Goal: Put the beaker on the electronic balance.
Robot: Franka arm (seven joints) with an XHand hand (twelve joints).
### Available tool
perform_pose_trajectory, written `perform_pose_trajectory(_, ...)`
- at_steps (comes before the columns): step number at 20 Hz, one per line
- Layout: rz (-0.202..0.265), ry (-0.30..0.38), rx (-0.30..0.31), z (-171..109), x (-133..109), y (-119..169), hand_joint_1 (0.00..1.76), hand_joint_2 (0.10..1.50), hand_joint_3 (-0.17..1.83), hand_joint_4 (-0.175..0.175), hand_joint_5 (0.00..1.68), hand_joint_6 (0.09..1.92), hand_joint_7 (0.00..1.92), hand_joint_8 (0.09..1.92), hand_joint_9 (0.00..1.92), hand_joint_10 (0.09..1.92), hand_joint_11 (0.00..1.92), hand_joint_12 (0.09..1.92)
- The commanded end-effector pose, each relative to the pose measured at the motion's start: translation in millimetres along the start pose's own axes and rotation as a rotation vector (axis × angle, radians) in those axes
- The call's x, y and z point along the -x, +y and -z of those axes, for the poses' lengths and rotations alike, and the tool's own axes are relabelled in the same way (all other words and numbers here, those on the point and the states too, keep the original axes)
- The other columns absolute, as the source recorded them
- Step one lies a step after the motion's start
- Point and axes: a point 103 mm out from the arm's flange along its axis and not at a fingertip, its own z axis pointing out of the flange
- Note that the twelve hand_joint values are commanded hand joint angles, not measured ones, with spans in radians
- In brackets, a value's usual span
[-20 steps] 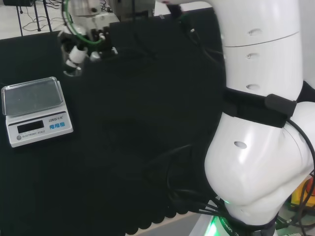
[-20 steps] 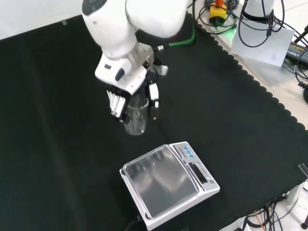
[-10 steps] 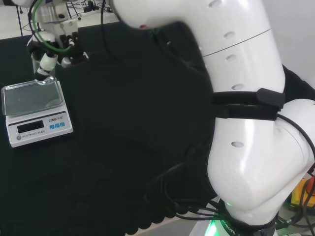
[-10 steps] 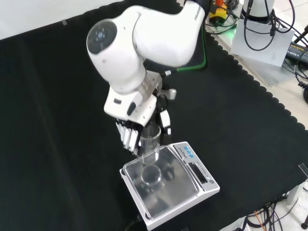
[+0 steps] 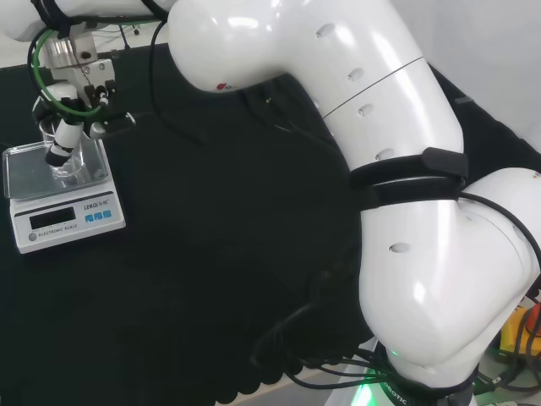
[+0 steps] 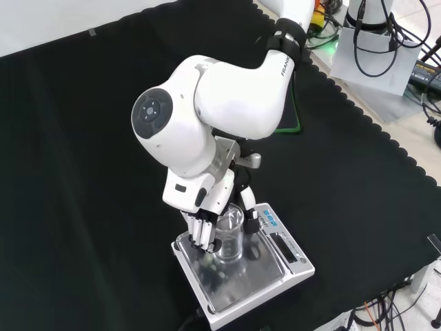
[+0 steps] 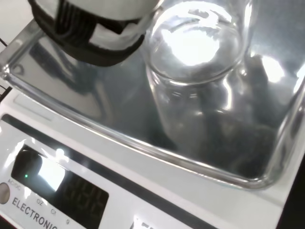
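The hand (image 6: 207,224) reaches down over the electronic balance (image 6: 242,265), its fingers (image 6: 200,233) curled around a clear glass beaker (image 6: 229,234) that stands upright on the steel weighing pan (image 6: 238,276). In the wrist view the beaker (image 7: 200,71) sits well inside the pan's raised rim, with bare metal showing between its base and the edge nearest the display (image 7: 57,183). In the front view the fingers hang close to the pan's left edge, while the pan lies open below and to the right of the hand. All round the balance the counter (image 6: 83,172) is bare black cloth.
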Motion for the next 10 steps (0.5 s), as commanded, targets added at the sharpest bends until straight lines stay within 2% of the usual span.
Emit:
perform_pose_trajectory(1,0.007,-0.012,-0.031,-8.2,-2.9,0.4,1.19,0.84,0.79,-0.025,0.78,1.43,0.88,1.51,1.13,1.28,1.27,0.9)
perform_pose_trajectory(2,0.01,-0.005,-0.035,-8.5,-2.6,0.3,1.19,0.85,0.75,-0.031,0.77,1.42,0.89,1.49,1.13,1.26,1.28,0.9)
perform_pose_trajectory(3,0.015,0.002,-0.037,-8.9,-2.5,0.1,1.21,0.79,0.75,-0.056,0.66,1.43,0.82,1.47,1.1,1.23,1.26,0.92)
perform_pose_trajectory(4,0.022,0.005,-0.036,-8.7,-2.6,-0.3,1.2,0.72,0.78,-0.066,0.54,1.42,0.76,1.44,1.06,1.17,1.2,0.97)
perform_pose_trajectory(5,0.028,0.006,-0.029,-8.5,-2.9,-1.1,1.18,0.64,0.81,-0.058,0.42,1.36,0.69,1.35,1.02,1.07,1.09,1.04)
perform_pose_trajectory(7,0.043,0.013,-0.01,-7.1,-3.1,-3.1,1.1,0.55,0.79,-0.025,0.19,0.88,0.49,1.18,0.85,0.93,0.82,1.2)
perform_pose_trajectory(10,0.056,0.021,0.013,-3.5,-2.1,-6.9,0.99,0.52,0.67,0.027,0.06,0.37,0.17,0.94,0.51,0.88,0.4,1.44)
